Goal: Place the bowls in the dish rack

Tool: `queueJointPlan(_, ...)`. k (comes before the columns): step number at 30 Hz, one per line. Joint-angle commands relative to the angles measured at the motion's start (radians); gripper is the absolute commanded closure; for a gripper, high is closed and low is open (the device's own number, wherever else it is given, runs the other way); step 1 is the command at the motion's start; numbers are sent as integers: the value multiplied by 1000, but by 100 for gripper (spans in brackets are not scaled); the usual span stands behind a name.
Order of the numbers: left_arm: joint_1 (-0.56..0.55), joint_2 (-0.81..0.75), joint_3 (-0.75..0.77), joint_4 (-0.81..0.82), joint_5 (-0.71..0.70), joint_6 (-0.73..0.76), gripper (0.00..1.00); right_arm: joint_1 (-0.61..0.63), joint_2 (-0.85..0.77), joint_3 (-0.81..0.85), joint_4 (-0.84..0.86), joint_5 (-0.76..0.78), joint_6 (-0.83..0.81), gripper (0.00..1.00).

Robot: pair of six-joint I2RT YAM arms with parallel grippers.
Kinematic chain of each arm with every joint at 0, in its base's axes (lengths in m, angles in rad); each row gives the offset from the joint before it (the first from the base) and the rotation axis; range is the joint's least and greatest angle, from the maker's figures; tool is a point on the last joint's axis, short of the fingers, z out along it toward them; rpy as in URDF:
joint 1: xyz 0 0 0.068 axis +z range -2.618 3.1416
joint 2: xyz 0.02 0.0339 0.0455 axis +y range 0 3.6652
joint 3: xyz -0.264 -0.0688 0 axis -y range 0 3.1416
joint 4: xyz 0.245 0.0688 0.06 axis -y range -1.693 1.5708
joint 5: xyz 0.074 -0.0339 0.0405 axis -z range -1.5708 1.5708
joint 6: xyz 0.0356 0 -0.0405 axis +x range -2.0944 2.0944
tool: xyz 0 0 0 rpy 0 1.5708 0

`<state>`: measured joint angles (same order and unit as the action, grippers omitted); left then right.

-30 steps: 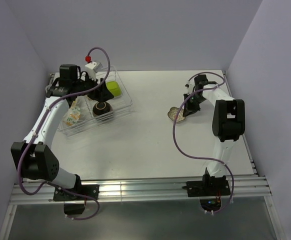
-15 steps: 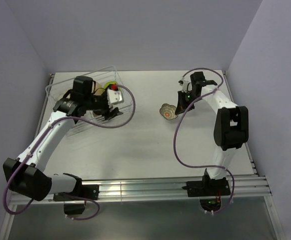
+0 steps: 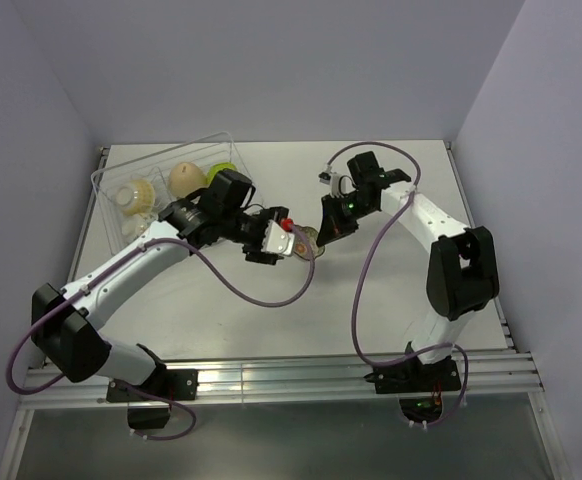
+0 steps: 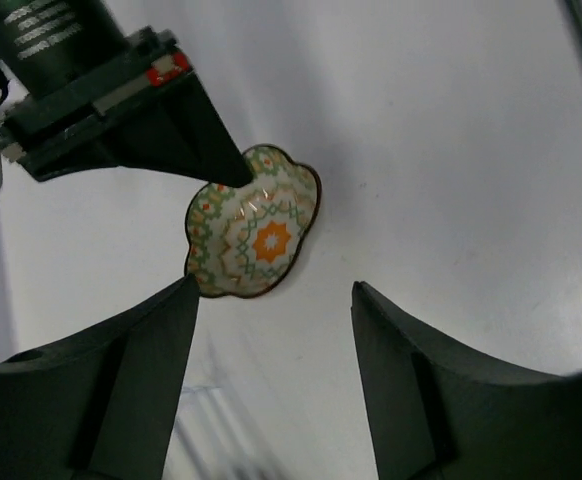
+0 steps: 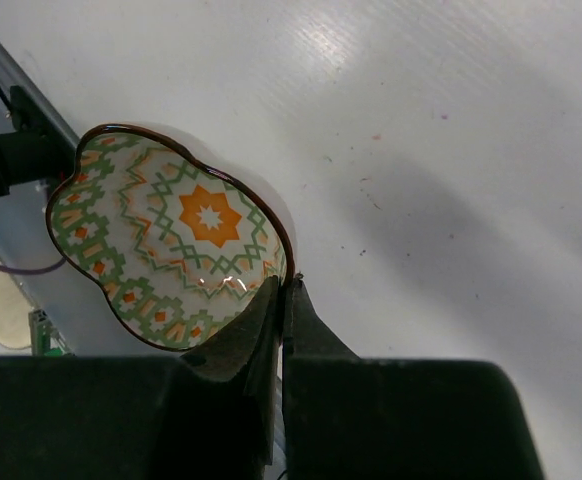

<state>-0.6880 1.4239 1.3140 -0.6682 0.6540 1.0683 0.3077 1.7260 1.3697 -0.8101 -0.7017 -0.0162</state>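
The small scalloped patterned bowl (image 3: pixel 309 240) (image 4: pixel 254 222) (image 5: pixel 171 250) hangs tilted above mid-table, my right gripper (image 3: pixel 323 228) (image 5: pixel 283 290) shut on its rim. My left gripper (image 3: pixel 296 246) (image 4: pixel 271 300) is open right beside the bowl, which sits just beyond its fingertips, not between them. The dish rack (image 3: pixel 161 157) stands at the back left. It holds a tan-orange bowl (image 3: pixel 184 178), a white bowl with orange flowers (image 3: pixel 134 192) and a lime-green bowl (image 3: pixel 227 170). The left arm hides part of the rack.
Purple cables loop from both arms over the table middle. The walls close in on the left, back and right. The table's metal rail runs along the near edge by the arm bases.
The right gripper has lifted the scalloped bowl off the table and carried it left to the centre. The left arm has swung out of the rack toward it, its jaws narrowing slightly.
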Motion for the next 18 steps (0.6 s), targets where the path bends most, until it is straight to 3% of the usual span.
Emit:
queueJointPlan(1, 13, -22, 30, 197, 58, -419, 30, -1, -103, -46, 67, -96, 7, 100)
queueJointPlan(3, 79, -11, 53, 304, 132, -693, 26, -2, -138, -86, 136, -90, 15, 100)
queueJointPlan(4, 106, -7, 62, 329, 160, -943, 25, -2, -173, -95, 161, -81, 45, 100)
queueJointPlan(6, 175, -13, 51, 410, 226, -1260, 22, -2, -224, -109, 230, -55, 71, 100)
queueJointPlan(9, 194, -55, -24, 525, 203, -1532, 23, -1, -262, -90, 288, -48, 93, 100)
queueJointPlan(18, 202, -54, -47, 522, 111, -1929, 19, 21, -292, 34, 256, 53, 52, 100)
